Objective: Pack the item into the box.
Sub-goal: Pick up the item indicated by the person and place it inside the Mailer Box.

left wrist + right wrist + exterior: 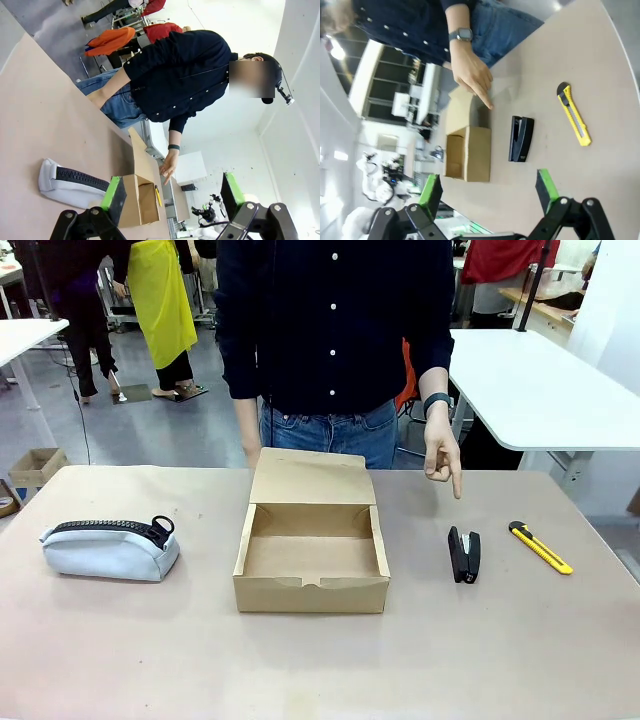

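Note:
The small black stapler (464, 554) lies flat on the table, to the right of the brown cardboard box (312, 545). The box stands open in the table's middle, its flap lid tilted back toward the person, and looks empty. A person's hand (442, 453) points a finger down at the stapler. In the right wrist view, the stapler (521, 138) and box (468, 150) lie well beyond my right gripper (490, 192), which is open with nothing between its fingers. My left gripper (172, 198) is open too, high above the table, with the box (141, 197) far off.
A yellow-and-black utility knife (540, 546) lies right of the stapler, also seen as the knife (574, 115). A light-blue zip pouch (110, 545) rests at the table's left. The person stands at the far edge behind the box.

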You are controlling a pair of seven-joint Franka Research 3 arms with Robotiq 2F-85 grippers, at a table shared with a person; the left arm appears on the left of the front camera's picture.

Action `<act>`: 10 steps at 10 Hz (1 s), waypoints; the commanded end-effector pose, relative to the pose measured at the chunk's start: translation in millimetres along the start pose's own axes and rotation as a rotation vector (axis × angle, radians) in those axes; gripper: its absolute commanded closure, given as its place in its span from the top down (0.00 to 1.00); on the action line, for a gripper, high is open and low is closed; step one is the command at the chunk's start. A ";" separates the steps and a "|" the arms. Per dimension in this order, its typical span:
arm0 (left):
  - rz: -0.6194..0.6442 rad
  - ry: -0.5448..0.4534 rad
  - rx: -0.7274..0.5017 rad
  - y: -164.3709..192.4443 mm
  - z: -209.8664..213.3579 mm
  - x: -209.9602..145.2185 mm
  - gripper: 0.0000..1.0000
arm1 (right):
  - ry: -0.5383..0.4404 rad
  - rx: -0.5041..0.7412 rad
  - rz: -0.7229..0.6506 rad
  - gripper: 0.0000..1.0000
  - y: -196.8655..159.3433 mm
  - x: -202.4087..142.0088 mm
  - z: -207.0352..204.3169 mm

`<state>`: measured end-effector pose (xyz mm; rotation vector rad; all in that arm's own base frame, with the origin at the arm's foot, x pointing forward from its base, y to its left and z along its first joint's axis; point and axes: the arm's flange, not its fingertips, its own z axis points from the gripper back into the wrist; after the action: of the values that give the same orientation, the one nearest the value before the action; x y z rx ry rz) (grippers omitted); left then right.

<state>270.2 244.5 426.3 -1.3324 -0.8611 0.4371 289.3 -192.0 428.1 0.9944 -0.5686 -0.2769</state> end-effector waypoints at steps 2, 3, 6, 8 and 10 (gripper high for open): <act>-0.020 -0.015 -0.023 -1.4 -0.3 0.0 1.00 | 0.200 -0.377 0.154 1.00 88.4 -27.7 -100.9; -0.020 -0.015 -0.023 -1.4 -0.3 0.0 1.00 | 0.217 -0.492 0.218 1.00 112.0 -35.6 -122.9; -0.020 -0.015 -0.023 -1.4 -0.3 0.0 1.00 | 0.330 -0.725 0.361 1.00 180.6 -58.7 -176.4; -0.020 -0.015 -0.023 -1.4 -0.3 0.0 1.00 | 0.365 -0.797 0.390 1.00 206.9 -63.0 -199.0; -0.020 -0.015 -0.023 -1.4 -0.3 0.0 1.00 | 0.313 -0.837 0.394 1.00 214.6 -65.8 -208.4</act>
<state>270.7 245.4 426.3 -1.3319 -0.8601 0.4371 338.5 100.2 500.4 0.0975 -0.2856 0.0435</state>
